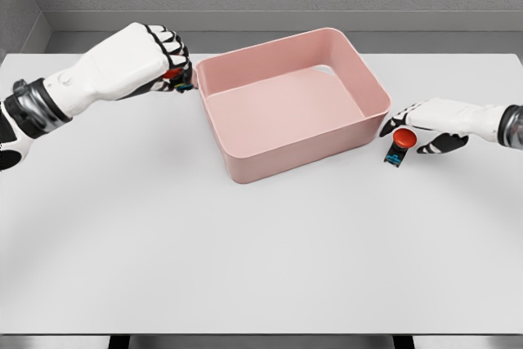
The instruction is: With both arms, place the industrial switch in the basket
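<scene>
A pink basket (292,104) sits rotated on the white table (261,251), open side up. The left hand (159,59) is positioned just beside the basket's left rear corner, fingers curled around a switch with a red button (173,74), mostly hidden. The right hand (429,124) lies near the basket's right front corner, fingers open around a second red-buttoned switch (400,143) with a black-and-blue base, at table level.

A white table (261,251) carries a pink basket (245,165) near its far edge
</scene>
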`<action>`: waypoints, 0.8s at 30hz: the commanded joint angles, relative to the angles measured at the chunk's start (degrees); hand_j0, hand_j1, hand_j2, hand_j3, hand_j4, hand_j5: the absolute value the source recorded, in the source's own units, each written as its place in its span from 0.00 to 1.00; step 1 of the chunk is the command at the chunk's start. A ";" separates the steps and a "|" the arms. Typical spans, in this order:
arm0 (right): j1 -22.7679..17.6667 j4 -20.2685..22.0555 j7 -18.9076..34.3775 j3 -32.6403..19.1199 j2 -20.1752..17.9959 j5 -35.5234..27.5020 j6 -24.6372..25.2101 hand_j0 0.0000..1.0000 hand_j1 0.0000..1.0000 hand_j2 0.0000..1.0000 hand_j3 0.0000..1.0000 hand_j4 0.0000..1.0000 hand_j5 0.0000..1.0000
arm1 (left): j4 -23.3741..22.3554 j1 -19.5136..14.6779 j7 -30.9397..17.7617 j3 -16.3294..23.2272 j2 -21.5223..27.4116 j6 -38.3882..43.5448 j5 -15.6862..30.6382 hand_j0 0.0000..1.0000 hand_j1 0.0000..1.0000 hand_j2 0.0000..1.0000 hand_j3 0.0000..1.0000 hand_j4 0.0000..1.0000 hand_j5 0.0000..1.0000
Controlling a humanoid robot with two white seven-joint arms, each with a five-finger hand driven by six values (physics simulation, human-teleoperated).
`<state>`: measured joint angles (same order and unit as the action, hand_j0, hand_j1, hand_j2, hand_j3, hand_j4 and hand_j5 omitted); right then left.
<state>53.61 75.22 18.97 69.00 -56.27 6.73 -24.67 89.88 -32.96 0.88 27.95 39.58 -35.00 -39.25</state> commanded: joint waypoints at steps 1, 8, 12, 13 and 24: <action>0.00 0.02 -0.08 0.34 0.11 -0.23 0.06 0.73 0.73 0.73 0.73 0.73 0.73 | 0.21 0.00 -0.09 0.26 -1.96 0.00 -0.13 0.27 0.27 0.27 0.27 0.27 0.27; -0.09 0.11 -0.17 0.78 0.20 -0.23 0.06 0.70 0.70 0.70 0.70 0.70 0.70 | -0.49 -2.11 -2.64 2.55 -8.47 0.00 -2.06 0.27 0.27 0.27 0.27 0.27 0.27; -0.09 0.11 -0.17 0.78 0.46 -0.23 -0.29 0.66 0.66 0.66 0.66 0.66 0.66 | -4.10 -3.16 -2.64 3.34 -13.39 0.00 -5.05 0.27 0.27 0.27 0.27 0.27 0.27; 0.00 0.28 -0.08 0.87 0.46 -0.23 -0.37 0.65 0.65 0.65 0.65 0.65 0.65 | -5.94 -3.69 -2.64 3.69 -14.35 0.00 -5.75 0.27 0.27 0.27 0.27 0.27 0.27; 0.00 0.37 -0.08 1.22 0.46 -0.23 -1.43 0.56 0.56 0.56 0.56 0.56 0.56 | -23.26 -7.21 -2.73 8.26 -23.85 0.00 -11.99 0.27 0.27 0.27 0.27 0.27 0.27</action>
<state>53.61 75.62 18.90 70.24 -55.78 6.73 -25.99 69.37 -40.34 -1.91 35.81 17.01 -35.03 -51.11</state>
